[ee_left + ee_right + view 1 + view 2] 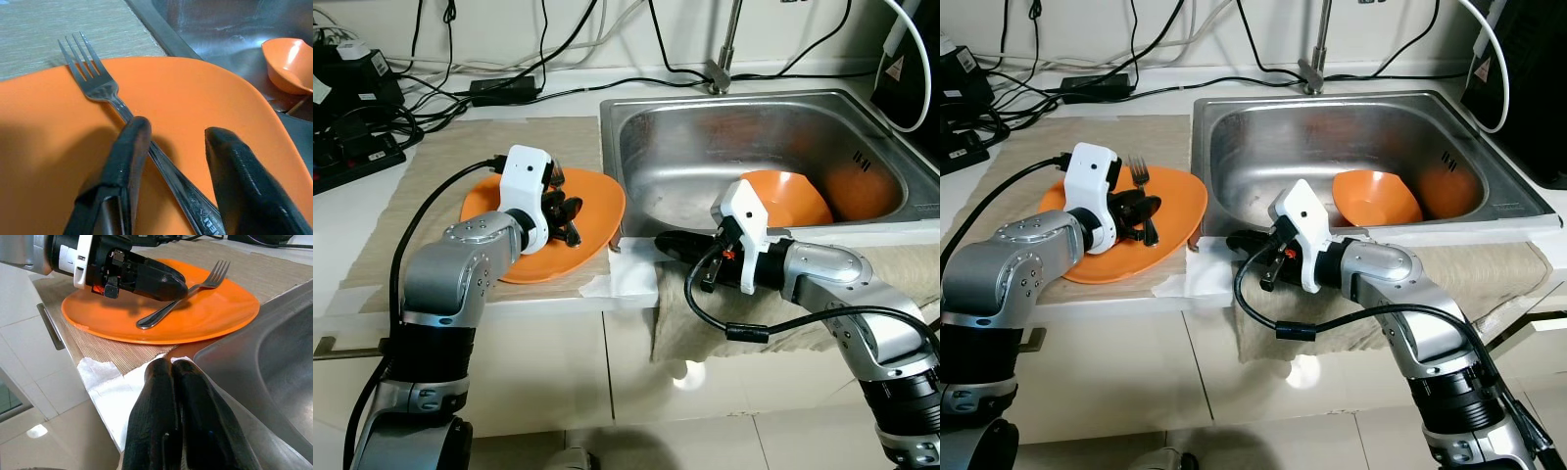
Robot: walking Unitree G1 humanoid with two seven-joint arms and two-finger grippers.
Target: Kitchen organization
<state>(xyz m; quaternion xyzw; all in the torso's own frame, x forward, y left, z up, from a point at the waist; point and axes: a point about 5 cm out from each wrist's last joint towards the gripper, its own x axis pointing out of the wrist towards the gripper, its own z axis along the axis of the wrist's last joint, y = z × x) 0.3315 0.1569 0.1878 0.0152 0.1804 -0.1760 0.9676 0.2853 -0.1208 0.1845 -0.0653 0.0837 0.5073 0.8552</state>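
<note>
Picking up fork (98,85) from plate (597,201): left claw (171,161) open, straddling handle, holding nothing. Next: close, lift. Right claw (177,382) closed, empty, near sink (626,117).

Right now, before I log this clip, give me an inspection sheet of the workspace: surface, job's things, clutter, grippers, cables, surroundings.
Surface: white counter with a beige mat; steel sink set in on the robot's right.
Job's things: orange plate on the mat beside the sink; fork lying on the plate; orange bowl in the sink.
Clutter: white paper at the counter edge; beige cloth draped over the sink's front.
Grippers: left gripper open, its fingers either side of the fork's handle; right gripper shut, empty, over the counter edge by the sink.
Cables: black cables and a power strip behind the mat.
Surroundings: faucet, white wall, tiled floor.
</note>
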